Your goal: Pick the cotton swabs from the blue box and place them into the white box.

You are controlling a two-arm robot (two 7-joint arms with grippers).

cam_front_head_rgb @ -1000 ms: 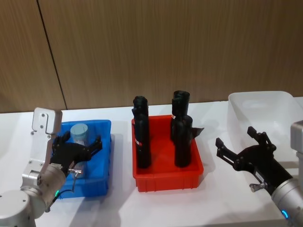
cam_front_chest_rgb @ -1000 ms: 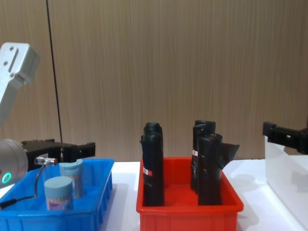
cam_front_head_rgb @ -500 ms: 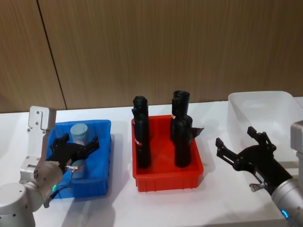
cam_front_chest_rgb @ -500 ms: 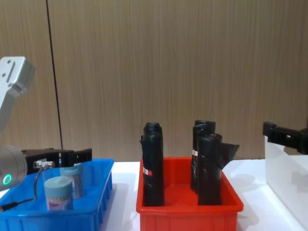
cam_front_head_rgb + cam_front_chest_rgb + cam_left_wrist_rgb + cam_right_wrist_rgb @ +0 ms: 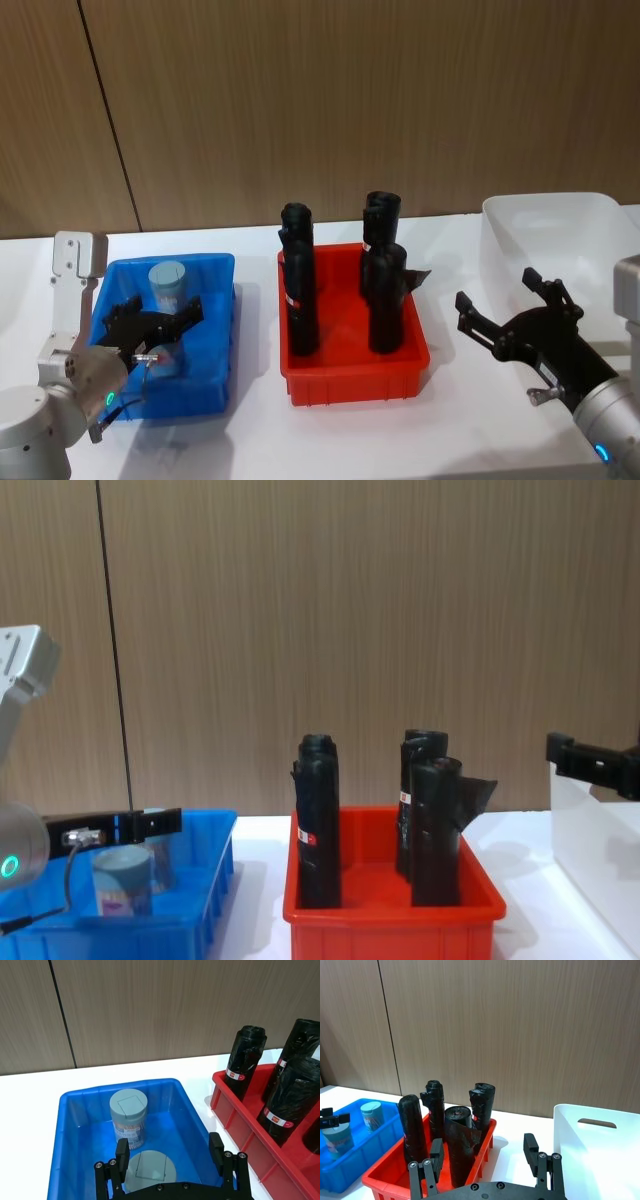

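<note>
Head view puts the left gripper (image 5: pixel 166 305) low over the bright blue shallow plastic bin (image 5: pixel 215 265) at the left of the white worktop (image 5: pixel 400 430). Its jaws are spread wide above the nearer small clear cotton-swab jar with a pale blue lid (image 5: pixel 149 1172); I cannot tell whether they touch it. A second such jar (image 5: pixel 168 283) stands upright just behind. The right gripper (image 5: pixel 495 287) hangs over the worktop with jaws wide and empty, between the red plastic bin (image 5: pixel 350 385) of upright black rolls (image 5: pixel 300 290) and the translucent white tall-sided bin (image 5: pixel 550 215).
</note>
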